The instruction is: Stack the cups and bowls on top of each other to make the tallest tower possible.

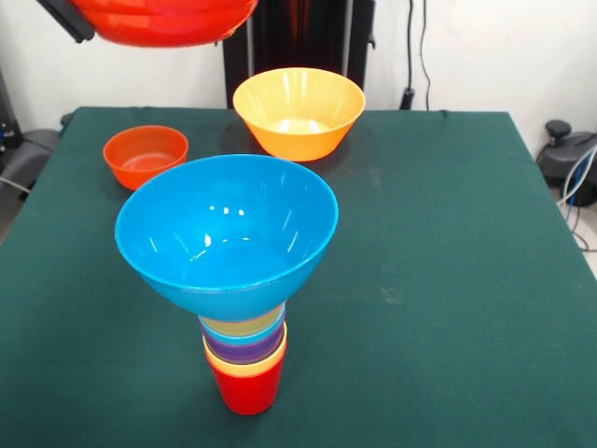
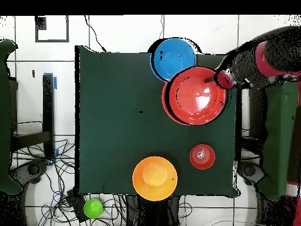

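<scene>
Dark green table (image 1: 466, 280) filling most of the front view, under a plain white wall (image 1: 466, 47) with black cables (image 1: 417, 47) hanging at upper right. From overhead: white tiled floor (image 2: 117, 35), tangled cables (image 2: 53, 176) at lower left, a green round object (image 2: 93, 208) near the bottom edge.

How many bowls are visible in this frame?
4: a blue bowl topping the cup stack, a wide orange-red bowl held aloft by the arm, and a yellow-orange bowl and small orange bowl on the table. Others may be hidden.
</scene>
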Available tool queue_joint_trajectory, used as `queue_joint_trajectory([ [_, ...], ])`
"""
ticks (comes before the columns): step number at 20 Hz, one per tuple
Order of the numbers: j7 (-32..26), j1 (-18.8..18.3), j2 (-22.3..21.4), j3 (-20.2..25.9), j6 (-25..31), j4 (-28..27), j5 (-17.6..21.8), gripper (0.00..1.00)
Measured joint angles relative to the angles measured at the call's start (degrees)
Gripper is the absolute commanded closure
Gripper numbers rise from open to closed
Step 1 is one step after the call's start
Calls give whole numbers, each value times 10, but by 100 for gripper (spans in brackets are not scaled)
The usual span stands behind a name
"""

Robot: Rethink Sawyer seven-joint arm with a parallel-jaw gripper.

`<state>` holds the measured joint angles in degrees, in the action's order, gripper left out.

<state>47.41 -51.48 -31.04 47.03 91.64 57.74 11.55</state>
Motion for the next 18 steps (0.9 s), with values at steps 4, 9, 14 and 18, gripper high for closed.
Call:
queue_joint_trajectory([
  [4, 0, 25, 17, 0, 35, -56, 0, 100],
  [9, 0, 63, 51, 0, 91, -148, 1, 100],
  [14, 0, 80, 78, 0, 104, -201, 2, 100],
  [18, 0, 89, 102, 0, 104, -237, 5, 100],
])
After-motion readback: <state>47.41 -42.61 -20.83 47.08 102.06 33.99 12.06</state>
